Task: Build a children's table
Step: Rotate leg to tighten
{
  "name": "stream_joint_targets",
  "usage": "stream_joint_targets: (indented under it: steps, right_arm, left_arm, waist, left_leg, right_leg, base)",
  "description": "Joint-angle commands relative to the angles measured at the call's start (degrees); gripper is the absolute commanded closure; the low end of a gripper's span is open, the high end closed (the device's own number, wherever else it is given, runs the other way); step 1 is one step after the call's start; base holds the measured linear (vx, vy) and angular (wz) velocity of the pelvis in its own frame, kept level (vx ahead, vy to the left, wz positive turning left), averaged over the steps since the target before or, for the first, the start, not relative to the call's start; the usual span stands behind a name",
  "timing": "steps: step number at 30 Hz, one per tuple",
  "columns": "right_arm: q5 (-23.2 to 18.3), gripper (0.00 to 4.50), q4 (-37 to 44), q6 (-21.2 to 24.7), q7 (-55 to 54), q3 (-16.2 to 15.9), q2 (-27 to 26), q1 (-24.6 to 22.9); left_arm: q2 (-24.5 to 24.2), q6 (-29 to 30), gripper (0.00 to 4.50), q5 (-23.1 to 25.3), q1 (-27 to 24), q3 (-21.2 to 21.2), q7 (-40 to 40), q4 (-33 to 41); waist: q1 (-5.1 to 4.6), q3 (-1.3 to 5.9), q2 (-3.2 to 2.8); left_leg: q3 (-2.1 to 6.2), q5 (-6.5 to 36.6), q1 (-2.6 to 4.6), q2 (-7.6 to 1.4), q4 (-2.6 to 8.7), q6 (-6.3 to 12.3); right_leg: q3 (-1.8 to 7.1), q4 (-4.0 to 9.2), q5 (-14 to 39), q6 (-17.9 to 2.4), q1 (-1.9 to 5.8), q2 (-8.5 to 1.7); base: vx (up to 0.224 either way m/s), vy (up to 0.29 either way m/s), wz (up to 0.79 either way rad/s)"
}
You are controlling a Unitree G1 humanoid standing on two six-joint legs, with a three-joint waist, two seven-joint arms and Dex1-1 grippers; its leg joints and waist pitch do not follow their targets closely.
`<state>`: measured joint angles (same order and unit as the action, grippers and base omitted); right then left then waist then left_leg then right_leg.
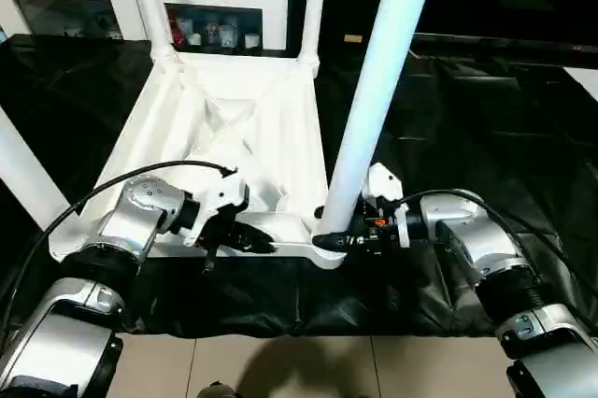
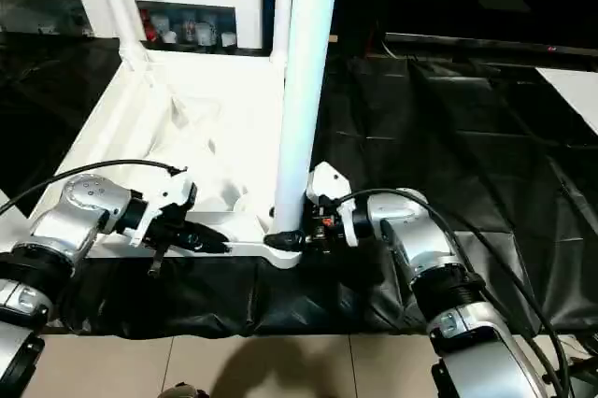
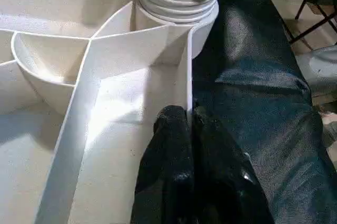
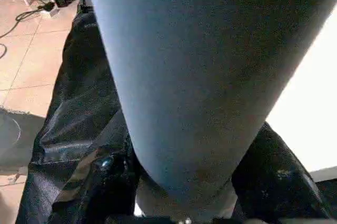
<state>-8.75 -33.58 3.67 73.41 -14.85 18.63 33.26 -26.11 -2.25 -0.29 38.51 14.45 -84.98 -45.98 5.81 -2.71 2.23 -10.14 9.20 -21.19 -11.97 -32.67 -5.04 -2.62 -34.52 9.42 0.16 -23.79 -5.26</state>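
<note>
The black-sheeted work table (image 1: 486,118) carries the children's table (image 1: 234,136) upside down, ribbed underside up, legs rising from its corner sockets. My right gripper (image 1: 338,234) straddles the base of the near leg (image 1: 374,90) — a finger on either side. My left gripper (image 1: 254,239), jaws pinched on the near rim wall. No writing is legible anywhere.

1. A white children's table (image 1: 234,127) is seen upside down on a black-sheeted work table (image 1: 486,118).
2. Its near edge is pinched by the left gripper (image 1: 257,239).
3. The near-right leg (image 1: 374,90) is flanked at its base by the right gripper (image 1: 338,239).
</note>
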Motion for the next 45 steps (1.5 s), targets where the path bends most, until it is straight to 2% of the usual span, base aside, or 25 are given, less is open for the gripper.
stream_joint_targets:
  steps: [1,10,14,18,20,22,24,25,27,28,30,31,32,34,35,36,37,38,39,40,41,42,43,44,45]
  right_arm:
    - [0.39,2.49,0.89,0.77,1.41,-1.56,-0.54,-1.77]
    - [0.19,2.54,1.94,1.03,0.27,-1.55,-1.29,-3.67]
    - [0.41,2.54,0.13,1.65,-6.99,0.90,-3.63,-4.22]
    - [2.21,2.55,-2.87,0.55,-18.05,3.60,-6.85,-4.14]
    - [2.26,2.55,-4.46,1.22,-27.15,6.37,-10.33,-4.19]
    - [1.03,2.55,-6.49,2.83,-38.06,9.81,-15.53,-3.70]
    - [0.93,2.56,-7.39,2.64,-41.92,10.71,-17.66,-3.39]
    - [1.11,2.56,-8.11,2.35,-44.63,11.11,-19.10,-3.09]
    - [1.36,2.56,-10.28,1.52,-49.10,11.72,-22.00,-1.70]
    - [1.80,2.56,-11.49,1.07,-51.56,11.89,-23.38,-0.73]
    - [2.49,2.56,-12.75,-0.66,-51.22,10.92,-24.85,0.67]
    - [2.83,2.21,-12.77,-1.22,-50.85,10.77,-24.97,0.77]
    - [2.72,2.00,-12.53,-1.71,-49.73,10.88,-24.71,0.83]
    - [2.66,1.78,-12.28,-2.06,-48.79,11.44,-24.55,0.91]
    - [2.72,1.64,-11.78,-2.36,-47.05,11.69,-23.55,0.78]
    - [2.66,1.64,-11.31,-2.58,-45.69,11.72,-22.57,0.64]
    - [2.35,1.41,-10.76,-2.62,-43.87,11.70,-21.49,0.47]
    - [2.19,1.36,-10.59,-2.83,-42.36,11.59,-20.53,0.44]
    - [2.08,1.36,-10.58,-3.02,-41.30,11.51,-19.87,0.47]
    - [2.40,1.18,-10.51,-3.55,-38.70,11.05,-17.77,0.53]
    - [2.40,1.18,-10.51,-3.55,-38.70,11.05,-17.77,0.53]
    - [2.61,0.96,-10.37,-3.97,-36.87,10.83,-16.14,0.56]
    - [2.76,0.96,-10.44,-4.25,-35.40,10.75,-14.82,0.68]
    - [2.87,0.89,-10.39,-4.45,-32.62,10.39,-13.00,0.74]
    - [2.99,0.89,-10.45,-4.58,-30.70,10.24,-11.87,0.82]
  left_arm:
    - [0.53,0.22,4.50,0.89,0.20,1.02,0.18,-0.92]
    - [0.96,0.34,4.50,0.96,-0.15,1.11,0.83,-1.06]
    - [2.41,1.95,4.50,1.58,-0.02,1.21,3.88,-1.01]
    - [5.11,4.72,4.50,2.51,0.59,1.11,9.49,-1.16]
    - [8.57,6.48,4.50,2.49,1.12,0.33,15.25,-1.14]
    - [12.71,8.04,4.50,2.59,1.61,0.08,20.60,-0.64]
    - [14.31,8.88,4.50,2.51,1.74,0.13,22.14,-0.30]
    - [15.31,9.46,4.50,2.38,1.77,0.12,23.09,-0.01]
    - [17.01,10.48,4.50,2.49,1.88,0.14,24.74,0.26]
    - [17.58,10.70,4.50,2.80,1.87,0.25,25.40,0.40]
    - [17.94,10.49,4.50,3.32,1.93,0.46,25.97,0.32]
    - [17.95,10.47,4.50,3.36,1.92,0.48,25.96,0.31]
    - [17.45,9.98,4.50,3.34,1.76,0.52,25.34,0.38]
    - [16.82,9.26,4.50,3.47,1.44,0.53,24.54,0.67]
    - [16.00,9.13,4.50,3.53,1.12,0.25,23.96,0.92]
    - [15.26,8.18,4.50,3.50,0.91,0.28,23.01,1.08]
    - [14.52,7.90,4.50,3.47,0.79,0.26,22.26,1.07]
    - [13.83,7.56,4.50,3.52,0.66,0.23,21.69,1.04]
    - [13.34,7.37,4.50,3.58,0.58,0.20,21.32,1.01]
    - [11.96,5.83,4.50,3.40,0.33,0.30,19.18,1.07]
    - [11.96,5.83,4.50,3.40,0.33,0.30,19.18,1.07]
    - [11.01,5.18,4.50,3.19,0.26,0.26,17.72,1.05]
    - [10.23,4.52,4.50,3.01,0.21,0.24,16.41,1.03]
    - [9.31,4.18,4.50,2.38,0.14,0.01,14.38,1.22]
    - [8.76,3.94,4.50,1.98,0.13,-0.16,13.06,1.31]
  waist:
    - [-0.07,3.64,-0.53]
    - [-0.02,3.62,-0.63]
    - [-0.07,3.42,-0.44]
    - [-1.02,2.64,-0.25]
    - [-1.58,2.53,0.11]
    - [-2.42,2.59,-0.21]
    - [-3.07,2.57,-0.21]
    - [-3.75,2.54,-0.88]
    - [-4.26,2.49,-1.00]
    - [-4.69,2.35,-2.12]
    - [-5.56,1.99,-2.43]
    - [-5.91,2.07,-2.62]
    - [-5.63,1.77,-2.91]
    - [-5.86,1.66,-2.36]
    - [-6.27,1.32,-1.31]
    - [-6.45,1.02,-1.87]
    - [-6.32,0.90,-2.73]
    - [-6.43,0.84,-3.18]
    - [-4.01,1.52,-3.57]
    - [-3.11,1.49,-0.41]
    - [-3.11,1.49,-0.41]
    - [-2.57,1.68,0.64]
    - [-1.47,2.83,0.27]
    - [-0.98,2.93,-0.33]
    - [-1.07,3.80,-0.69]
  left_leg:
    - [-0.44,15.66,0.83,-1.04,3.68,1.11]
    - [-0.35,16.76,0.98,-1.08,3.81,0.71]
    - [-0.30,17.93,0.96,-1.09,3.97,0.41]
    - [0.37,25.24,1.74,-0.70,4.31,-1.64]
    - [0.94,26.87,1.76,-0.53,4.28,-2.06]
    - [1.38,27.69,1.59,-0.46,4.56,-2.68]
    - [1.63,29.58,1.75,-0.38,4.61,-2.77]
    - [1.86,32.04,1.94,-0.46,4.81,-2.35]
    - [2.26,33.70,1.80,-0.48,5.04,-2.37]
    - [2.47,36.80,2.50,-0.58,5.11,-2.50]
    - [3.03,41.90,2.90,-0.93,5.69,-2.38]
    - [3.46,43.81,2.09,-1.40,6.55,-2.19]
    - [3.14,46.52,2.35,-1.88,7.44,-2.18]
    - [2.51,45.71,4.01,-0.98,6.20,-1.64]
    - [2.19,42.48,4.86,-0.05,4.61,-0.99]
    - [2.26,41.18,4.91,-0.04,4.01,-0.57]
    - [2.39,43.28,4.69,-0.90,5.06,-0.63]
    - [2.80,46.43,2.37,-2.15,7.23,-0.96]
    - [1.29,50.82,1.22,-3.27,11.05,-1.54]
    - [1.28,39.88,5.64,0.11,5.02,-1.99]
    - [1.28,39.88,5.64,0.11,5.02,-1.99]
    - [0.63,27.33,4.70,0.94,1.62,0.19]
    - [1.25,15.31,0.58,-0.34,3.95,1.34]
    - [1.11,13.11,0.46,-0.88,4.50,1.02]
    - [0.32,4.98,0.94,-1.11,3.70,1.98]
  right_leg:
    - [1.55,3.48,12.51,-12.97,2.81,-2.04]
    - [1.54,3.55,13.21,-12.97,2.81,-2.04]
    - [1.57,3.80,15.63,-12.46,2.76,-2.14]
    - [1.36,5.53,30.44,-8.40,1.87,-2.53]
    - [0.96,6.50,38.35,-4.91,1.79,-2.83]
    - [0.44,6.89,39.52,-3.75,1.83,-2.76]
    - [-0.24,7.43,40.00,-3.28,1.83,-2.58]
    - [-0.96,7.93,38.76,-3.45,2.06,-2.56]
    - [-1.63,8.09,38.28,-3.43,2.43,-2.57]
    - [-2.07,8.48,37.45,-3.73,2.09,-2.50]
    - [-3.76,9.03,35.70,-3.60,2.83,-2.11]
    - [-4.07,8.18,32.51,-3.59,4.32,-2.04]
    - [-3.85,7.38,28.97,-4.77,4.28,-1.73]
    - [-3.94,8.96,32.26,-5.15,2.74,-2.39]
    - [-5.55,11.34,39.49,-2.96,1.93,-2.82]
    - [-7.61,12.42,42.78,-0.08,2.60,-2.97]
    - [-8.20,11.64,40.91,0.11,3.57,-2.68]
    - [-7.73,8.16,35.72,-0.49,5.97,-2.31]
    - [-3.04,-0.66,11.57,-4.93,6.40,-1.38]
    - [-1.44,7.23,34.72,-4.51,0.79,-4.30]
    - [-1.44,7.23,34.72,-4.51,0.79,-4.30]
    - [-0.40,9.33,49.88,-2.80,0.43,-6.15]
    - [0.81,6.92,42.39,-3.41,4.11,-6.09]
    - [0.46,6.37,37.06,-4.25,3.73,-5.31]
    - [0.22,3.20,11.09,-10.28,3.38,-3.17]
  base:
    - [0.000,0.000,0.00]
    - [0.000,0.000,0.00]
    - [0.000,0.000,0.00]
    - [0.000,0.000,0.00]
    - [0.000,0.000,0.00]
    - [0.000,0.000,0.00]
    - [-0.025,0.012,-0.06]
    - [0.000,0.000,0.00]
    - [0.000,0.000,0.00]
    - [0.000,0.000,0.00]
    - [0.000,0.000,0.00]
    - [0.000,0.000,0.00]
    - [0.000,0.000,0.00]
    - [0.000,0.000,0.00]
    - [0.000,0.000,0.00]
    - [0.000,0.000,0.00]
    - [0.000,0.000,0.00]
    - [0.000,0.000,0.00]
    - [0.027,-0.086,0.09]
    - [0.027,-0.086,0.09]
    - [0.098,-0.076,0.15]
    - [0.133,-0.059,-0.10]
    - [0.133,-0.059,-0.10]
    - [0.144,-0.056,-0.08]
    - [0.084,-0.039,0.01]
